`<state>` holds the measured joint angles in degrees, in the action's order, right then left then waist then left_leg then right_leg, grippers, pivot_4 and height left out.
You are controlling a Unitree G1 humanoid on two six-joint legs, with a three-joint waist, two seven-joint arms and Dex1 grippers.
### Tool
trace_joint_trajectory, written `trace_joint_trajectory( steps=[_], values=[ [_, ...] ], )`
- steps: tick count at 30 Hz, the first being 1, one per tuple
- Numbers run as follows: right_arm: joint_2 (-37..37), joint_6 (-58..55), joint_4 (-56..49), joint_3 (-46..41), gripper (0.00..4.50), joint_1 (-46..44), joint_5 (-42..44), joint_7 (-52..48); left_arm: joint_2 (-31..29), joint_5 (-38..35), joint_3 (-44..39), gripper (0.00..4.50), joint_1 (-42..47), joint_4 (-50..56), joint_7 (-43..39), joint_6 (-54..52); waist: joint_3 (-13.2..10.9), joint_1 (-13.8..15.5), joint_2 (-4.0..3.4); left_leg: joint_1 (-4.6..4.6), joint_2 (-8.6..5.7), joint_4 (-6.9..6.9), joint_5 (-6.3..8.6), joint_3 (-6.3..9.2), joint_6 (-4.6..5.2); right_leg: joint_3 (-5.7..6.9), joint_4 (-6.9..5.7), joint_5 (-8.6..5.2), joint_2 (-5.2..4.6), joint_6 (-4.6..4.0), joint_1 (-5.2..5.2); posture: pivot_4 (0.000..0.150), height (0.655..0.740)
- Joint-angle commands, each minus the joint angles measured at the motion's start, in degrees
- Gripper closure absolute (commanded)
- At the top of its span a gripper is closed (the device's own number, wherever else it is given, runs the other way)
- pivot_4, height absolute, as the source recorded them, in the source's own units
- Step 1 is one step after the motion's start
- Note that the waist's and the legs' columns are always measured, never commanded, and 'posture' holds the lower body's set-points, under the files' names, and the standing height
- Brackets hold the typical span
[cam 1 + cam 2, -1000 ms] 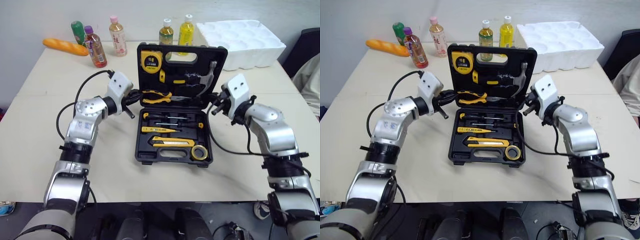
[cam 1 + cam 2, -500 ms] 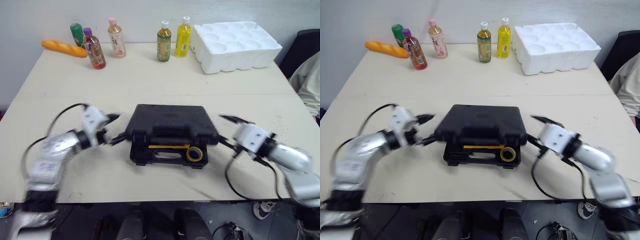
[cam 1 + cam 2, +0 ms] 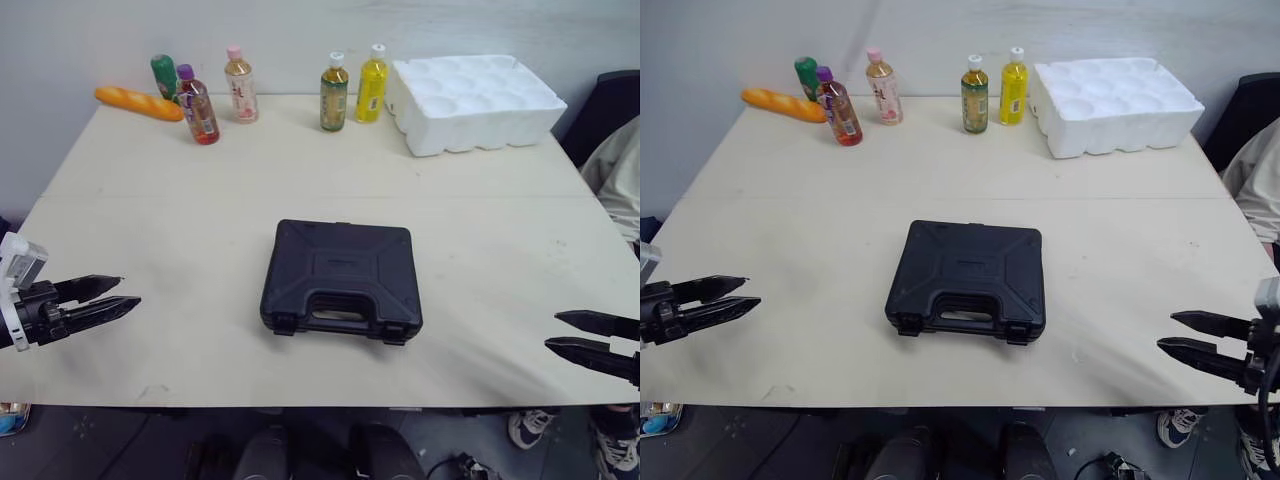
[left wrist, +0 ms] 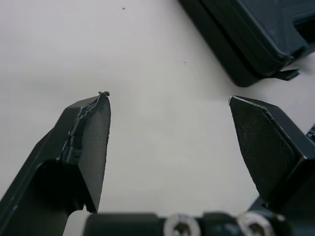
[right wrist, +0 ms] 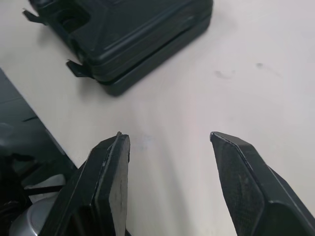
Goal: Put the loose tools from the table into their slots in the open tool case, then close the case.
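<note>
Tool case (image 3: 340, 275), black and with its lid down, lies in the middle of the pale surface (image 3: 180, 200), handle side toward the robot. From the head, the left end effector (image 3: 128, 290) hovers at the near left edge and the right end effector (image 3: 553, 331) at the near right edge. Each is parted and empty, well apart from the case. Along the far edge stand five bottles (image 3: 238, 85), with a bread loaf (image 3: 140, 101) at their left end and a white foam tray (image 3: 475, 100) off to the right. From the left wrist, the fingers (image 4: 88, 142) stand wide with bare surface between them, a corner of the case lying beyond. From the right wrist, that arm's fingers are spread wide too, close to the surface's edge. The case's front side lies beyond them, two latch tabs (image 5: 76, 69) sticking outward.
</note>
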<state>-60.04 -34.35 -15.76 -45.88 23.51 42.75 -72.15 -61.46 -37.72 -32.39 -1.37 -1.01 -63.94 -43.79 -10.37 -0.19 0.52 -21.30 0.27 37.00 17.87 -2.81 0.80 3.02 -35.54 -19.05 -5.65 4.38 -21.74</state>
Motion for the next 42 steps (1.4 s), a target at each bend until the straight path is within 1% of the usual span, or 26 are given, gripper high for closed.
trace_joint_trajectory(
  steps=[1, 3, 4, 5, 7, 9, 10, 11, 12, 13, 15, 17, 20, 23, 27, 32, 35, 38, 42],
  values=[
    [0.0, 1.2, -1.3, 0.0, 1.79, -0.8, -0.9, -1.2, 0.7, 1.3, 2.2, 0.48, 2.3, 0.8, 0.3, 2.8, 0.0, -0.1, -0.02, 0.00, 0.05, -0.04, 0.02, 0.00, -0.06, 0.01, -0.01, -0.01, 0.06, 0.00, -0.02, 0.150, 0.7384],
    [0.3, 0.9, -2.3, 1.2, 1.79, -1.7, -0.7, -0.6, 2.0, 2.0, 3.6, 0.48, 4.5, 0.5, 1.5, 4.6, 0.0, 0.0, -0.02, 0.00, 0.13, -0.04, 0.05, -0.04, -0.09, 0.03, 0.00, -0.01, 0.17, 0.00, -0.01, 0.150, 0.7384],
    [0.5, 1.1, -3.4, 2.8, 1.79, -2.4, -0.8, 0.0, 3.1, 3.2, 5.4, 0.72, 7.2, -0.3, 3.2, 5.8, 0.0, 0.0, -0.02, 0.00, 0.13, -0.01, 0.05, -0.06, -0.08, 0.03, -0.01, -0.01, 0.17, 0.00, -0.01, 0.150, 0.7384],
    [0.8, 1.4, -4.5, 4.4, 2.03, -3.1, -1.2, 0.6, 3.9, 4.0, 7.1, 1.03, 9.6, -1.2, 4.1, 6.6, 0.0, 0.1, -0.01, 0.01, 0.13, 0.04, 0.07, -0.09, -0.03, 0.03, 0.00, -0.01, 0.17, 0.00, 0.02, 0.150, 0.7384],
    [1.2, 2.0, -6.8, 8.5, 2.65, -4.7, -2.4, 2.3, 5.5, 5.1, 11.2, 1.79, 14.5, -2.4, 4.6, 7.2, 0.0, 0.1, 0.03, 0.04, 0.12, 0.13, 0.12, -0.09, 0.31, 0.02, -0.02, 0.08, 0.17, 0.17, 0.12, 0.150, 0.7384],
    [1.3, 2.0, -8.8, 12.7, 3.58, -6.4, -3.8, 4.2, 7.5, 7.0, 15.5, 2.71, 19.6, -4.4, 5.5, 7.7, 0.0, 0.3, 0.03, 0.10, 0.10, 0.19, -0.03, -0.08, 0.35, -0.01, -0.08, 0.17, 0.14, 0.32, 0.18, 0.150, 0.7384],
    [1.5, 2.0, -10.1, 15.0, 4.30, -7.3, -4.1, 4.9, 9.1, 8.9, 18.4, 3.34, 23.0, -6.5, 6.4, 8.6, 0.0, 0.3, 0.03, 0.09, 0.07, 0.22, -0.08, -0.08, 0.31, -0.02, -0.11, 0.22, 0.10, 0.37, 0.17, 0.150, 0.7384],
    [1.7, 1.7, -11.2, 17.2, 4.50, -8.4, -3.9, 5.3, 10.9, 11.1, 21.2, 3.69, 26.4, -9.2, 7.3, 10.0, 0.0, 0.4, 0.02, 0.10, 0.05, 0.20, -0.10, -0.08, 0.27, -0.02, -0.12, 0.24, 0.08, 0.37, 0.16, 0.150, 0.7384],
    [1.9, 1.2, -12.3, 19.1, 4.50, -9.4, -3.3, 5.6, 12.7, 13.5, 23.8, 4.00, 29.5, -11.9, 8.1, 11.7, 0.0, 0.6, 0.01, 0.13, 0.04, 0.20, -0.11, -0.08, 0.27, -0.03, -0.13, 0.24, 0.08, 0.36, 0.19, 0.150, 0.7384],
    [2.2, 0.9, -13.3, 21.4, 4.50, -10.5, -3.2, 5.9, 14.9, 15.8, 26.2, 4.42, 33.2, -15.4, 8.9, 13.4, 0.0, 0.8, 0.01, 0.13, 0.02, 0.26, -0.16, -0.06, 0.33, -0.01, -0.17, 0.24, 0.07, 0.37, 0.18, 0.150, 0.7384],
    [2.5, 1.3, -14.5, 26.5, 4.50, -12.8, -4.6, 6.6, 19.6, 19.7, 29.9, 4.42, 40.8, -23.5, 10.7, 16.4, 0.0, 1.2, 0.06, 0.07, -0.02, 0.24, -0.21, -0.07, 0.34, -0.01, -0.19, 0.26, 0.08, 0.39, 0.13, 0.150, 0.7384],
    [2.8, 1.6, -14.8, 30.4, 4.50, -14.7, -6.3, 7.4, 23.1, 22.4, 31.9, 4.42, 46.7, -30.7, 11.4, 19.5, 0.0, 1.6, 0.15, -0.13, -0.04, 0.40, -0.35, -0.11, 0.02, 0.05, -0.20, 0.26, 0.18, 0.41, 0.01, 0.150, 0.7384],
    [3.3, 2.5, -14.4, 36.1, 4.50, -17.5, -9.0, 8.1, 28.6, 26.6, 34.6, 4.42, 55.4, -42.4, 13.3, 25.9, -0.1, 1.5, 0.28, -0.39, -0.07, 0.61, -0.37, -0.36, 0.10, 0.02, -0.43, 0.31, 0.23, 0.49, -0.22, 0.150, 0.7384],
    [3.8, 2.4, -13.2, 39.8, 4.50, -19.5, -10.5, 8.4, 32.3, 29.3, 35.5, 4.42, 61.6, -51.7, 13.7, 30.3, -0.1, 1.6, 0.38, -1.18, -0.10, 1.14, -0.32, -0.56, 0.31, 0.30, -0.58, 0.44, 0.27, 0.75, -0.89, 0.150, 0.7384],
    [4.2, 4.3, -10.8, 44.5, 4.50, -20.9, -13.6, 7.0, 36.6, 32.7, 36.0, 4.42, 67.8, -61.9, 14.4, 38.6, -0.2, 1.6, 0.58, -1.24, -0.38, 1.23, -0.41, -0.76, 0.73, 0.29, -0.48, 0.68, 0.11, 1.17, -0.85, 0.150, 0.7384],
    [5.7, 5.4, -7.4, 46.4, 4.50, -24.1, -15.6, 8.0, 39.6, 35.6, 36.4, 4.42, 70.6, -67.9, 12.7, 42.4, -0.3, 1.5, 0.69, -1.25, -0.48, 1.30, -0.36, -0.84, 0.92, 0.14, -0.41, 0.78, -0.07, 1.36, -0.84, 0.150, 0.7384],
    [6.1, 6.8, -5.3, 47.2, 4.50, -25.6, -18.5, 9.1, 39.8, 36.9, 36.5, 4.42, 70.8, -69.2, 10.5, 43.8, -0.3, 1.6, 0.71, -1.25, -0.46, 1.31, -0.36, -0.85, 0.90, 0.16, -0.40, 0.78, -0.08, 1.37, -0.85, 0.150, 0.7384],
    [5.6, 8.9, -2.6, 46.5, 4.50, -26.1, -21.3, 10.2, 39.2, 37.0, 36.6, 4.42, 70.0, -68.7, 4.5, 44.6, -0.3, 1.7, 0.71, -1.26, -0.47, 1.30, -0.36, -0.88, 0.89, 0.28, -0.40, 0.78, -0.06, 1.36, -0.86, 0.150, 0.7384],
    [3.9, 10.1, -0.1, 41.4, 4.50, -25.4, -20.6, 8.9, 37.7, 36.3, 37.2, 4.42, 67.4, -64.6, -6.9, 45.1, -0.3, 1.7, 0.70, -1.31, -0.53, 1.43, -0.33, -0.90, 0.94, 0.40, -0.43, 0.79, -0.01, 1.38, -0.85, 0.150, 0.7384]
  ],
)
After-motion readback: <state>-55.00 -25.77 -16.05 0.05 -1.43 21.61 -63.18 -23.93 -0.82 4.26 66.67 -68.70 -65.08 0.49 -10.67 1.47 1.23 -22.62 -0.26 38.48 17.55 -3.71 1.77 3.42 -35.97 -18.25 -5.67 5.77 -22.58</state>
